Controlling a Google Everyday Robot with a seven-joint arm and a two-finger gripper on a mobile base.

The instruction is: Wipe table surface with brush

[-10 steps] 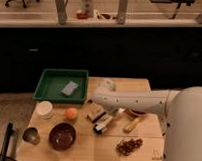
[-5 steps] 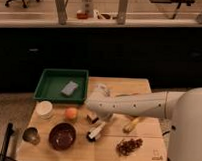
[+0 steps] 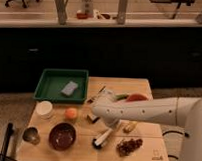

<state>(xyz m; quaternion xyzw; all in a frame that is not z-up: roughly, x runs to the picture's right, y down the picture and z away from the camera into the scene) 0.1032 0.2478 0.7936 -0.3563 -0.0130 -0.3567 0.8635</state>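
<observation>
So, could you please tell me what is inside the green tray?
The green tray holds one grey-blue sponge-like block; nothing there is covered. The hand, shut, is over the table surface by the brush.

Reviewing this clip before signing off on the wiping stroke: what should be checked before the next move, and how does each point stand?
1. Hand over the table surface, near its middle: ok.
2. Hand shut: ok.
3. Brush in the hand: cannot tell; the arm covers the upper end of the handle.
4. Bristle head down on the wood: cannot tell.
5. Room around the brush: not ok; dark bowl, orange and a dark cluster lie nearby.
6. Green tray away from the brush: ok.
</observation>
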